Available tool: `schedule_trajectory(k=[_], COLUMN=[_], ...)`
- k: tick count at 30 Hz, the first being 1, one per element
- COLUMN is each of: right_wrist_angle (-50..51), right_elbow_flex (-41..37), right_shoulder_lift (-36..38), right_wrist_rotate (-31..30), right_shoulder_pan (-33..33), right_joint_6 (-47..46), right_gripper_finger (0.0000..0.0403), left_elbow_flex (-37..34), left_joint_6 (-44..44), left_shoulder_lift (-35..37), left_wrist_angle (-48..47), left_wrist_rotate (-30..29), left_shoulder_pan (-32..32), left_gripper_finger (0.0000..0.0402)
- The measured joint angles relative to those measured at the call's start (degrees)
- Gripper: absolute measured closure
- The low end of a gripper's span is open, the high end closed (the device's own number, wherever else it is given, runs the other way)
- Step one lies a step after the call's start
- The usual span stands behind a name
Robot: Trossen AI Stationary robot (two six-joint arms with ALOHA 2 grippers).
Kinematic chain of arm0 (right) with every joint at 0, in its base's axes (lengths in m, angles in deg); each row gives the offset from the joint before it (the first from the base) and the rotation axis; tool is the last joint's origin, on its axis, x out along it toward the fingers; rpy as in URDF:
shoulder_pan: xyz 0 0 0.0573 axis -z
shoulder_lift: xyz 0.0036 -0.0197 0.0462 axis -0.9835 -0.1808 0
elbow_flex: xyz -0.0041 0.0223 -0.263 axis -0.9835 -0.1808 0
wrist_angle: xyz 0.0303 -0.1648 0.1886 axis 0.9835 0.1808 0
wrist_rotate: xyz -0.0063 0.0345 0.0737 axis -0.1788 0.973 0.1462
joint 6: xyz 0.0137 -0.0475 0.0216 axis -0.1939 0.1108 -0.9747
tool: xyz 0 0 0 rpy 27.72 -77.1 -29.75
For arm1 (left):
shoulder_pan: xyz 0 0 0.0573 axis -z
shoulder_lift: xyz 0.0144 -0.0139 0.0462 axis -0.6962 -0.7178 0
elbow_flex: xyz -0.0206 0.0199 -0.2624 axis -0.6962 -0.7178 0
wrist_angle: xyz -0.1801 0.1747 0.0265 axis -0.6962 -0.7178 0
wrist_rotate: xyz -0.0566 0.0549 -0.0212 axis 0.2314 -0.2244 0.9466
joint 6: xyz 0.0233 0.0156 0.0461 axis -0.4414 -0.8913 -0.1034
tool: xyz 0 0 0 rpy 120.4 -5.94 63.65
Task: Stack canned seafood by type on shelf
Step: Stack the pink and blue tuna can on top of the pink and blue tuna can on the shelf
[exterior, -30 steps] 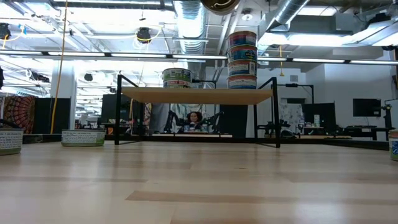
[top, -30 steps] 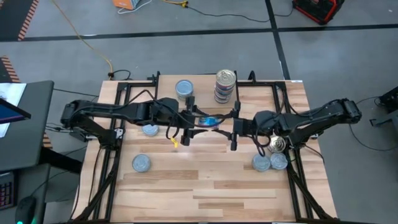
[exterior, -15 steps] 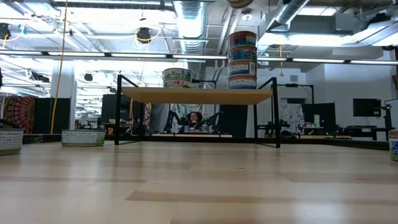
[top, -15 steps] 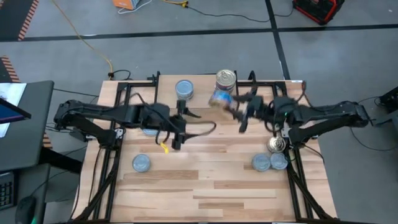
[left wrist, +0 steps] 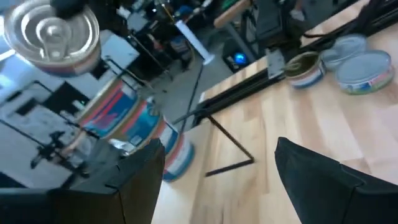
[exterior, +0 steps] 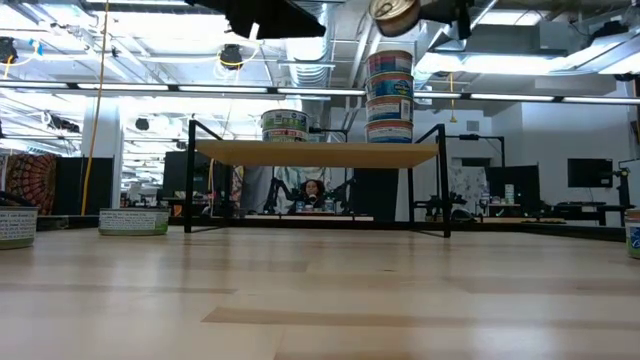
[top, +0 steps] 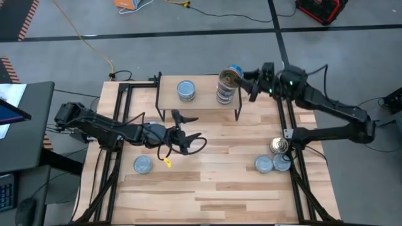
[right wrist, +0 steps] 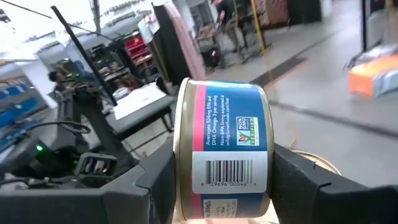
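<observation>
Sitting between right claw (right wrist: 221, 186) fingers — tin (right wrist: 222, 158), tilted

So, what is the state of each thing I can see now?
Right hand: shut on a tin, held on its side above the tall stack.
Left hand: open, empty, in front of the shelf.
Short stack: upright on the shelf.
Loose tins: on the table.

On the shelf (top: 207, 95), a tall can stack (top: 226, 91) stands right of a shorter stack (top: 186, 90).
</observation>
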Motion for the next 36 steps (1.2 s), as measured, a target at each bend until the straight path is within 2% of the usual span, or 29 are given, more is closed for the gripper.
schedule_trajectory(k=[5, 8, 15, 26, 36], right_wrist_angle=[3.2, 5.1, 8.8, 12.2, 16.4], right_elbow_flex=[4.9, 7.5, 11.4, 11.9, 11.8], right_shoulder_lift=[-6.2, -9.4, -14.1, -15.0, -15.2], right_wrist_rotate=[14.0, 19.4, 28.4, 38.2, 40.3], right_shoulder_pan=[8.4, 11.5, 15.1, 19.9, 22.3], right_joint_6=[-6.3, -8.3, -9.6, -10.9, -10.9], right_gripper_finger=[0.0176, 0.0176, 0.0175, 0.0173, 0.0129], left_elbow_flex=[-4.0, -7.7, -10.0, -10.0, -10.0], left_joint_6=[-3.2, -6.0, -11.9, -9.8, -9.9], left_shoulder_lift=[0.0, 0.0, 0.0, 0.0, 0.0], left_wrist_angle=[9.5, 17.6, 21.9, 21.6, 21.5], left_wrist_rotate=[2.7, 4.2, -2.9, -2.1, -2.4], left_shoulder_pan=[0.4, 0.3, 0.2, 0.4, 0.4], left_gripper_finger=[0.0112, 0.0112, 0.0112, 0.0112, 0.0112])
